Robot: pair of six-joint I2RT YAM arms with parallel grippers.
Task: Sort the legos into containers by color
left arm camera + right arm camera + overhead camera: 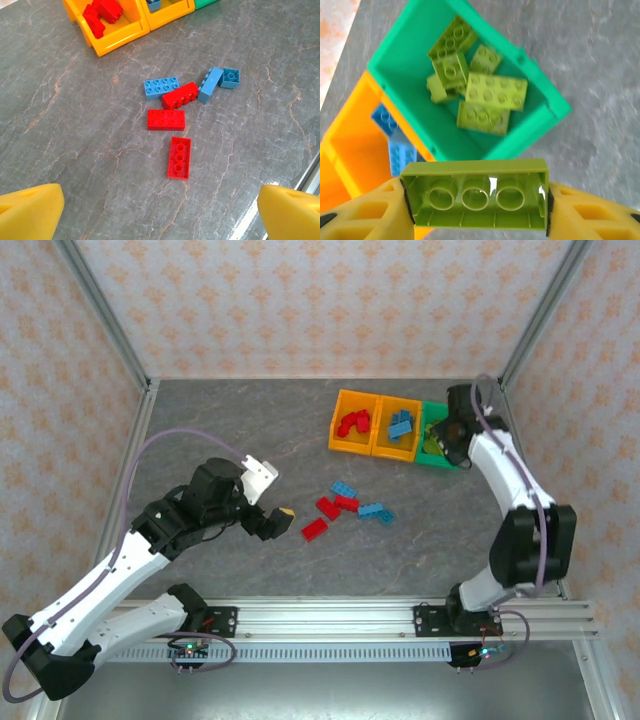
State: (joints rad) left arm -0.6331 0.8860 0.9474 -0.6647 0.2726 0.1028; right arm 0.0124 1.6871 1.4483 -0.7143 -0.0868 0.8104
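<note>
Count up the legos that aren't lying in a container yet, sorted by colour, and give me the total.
red legos: 3
blue legos: 3
yellow-green lego, held in the right gripper: 1
total: 7

Three open bins stand joined in a row: the left orange bin [120, 40] holds red bricks [102, 12], the middle orange bin [170, 16] holds blue bricks [401, 425], and the green bin [400, 82] holds a heap of yellow-green bricks [496, 91]. One further yellow-green brick [475, 192] is held level in the air by the green bin, hollow underside showing. Three loose red bricks [166, 119] and three loose blue bricks [161, 87] lie clustered on the table [230, 410] near its middle, with one red brick lying slightly apart on the near side.
</note>
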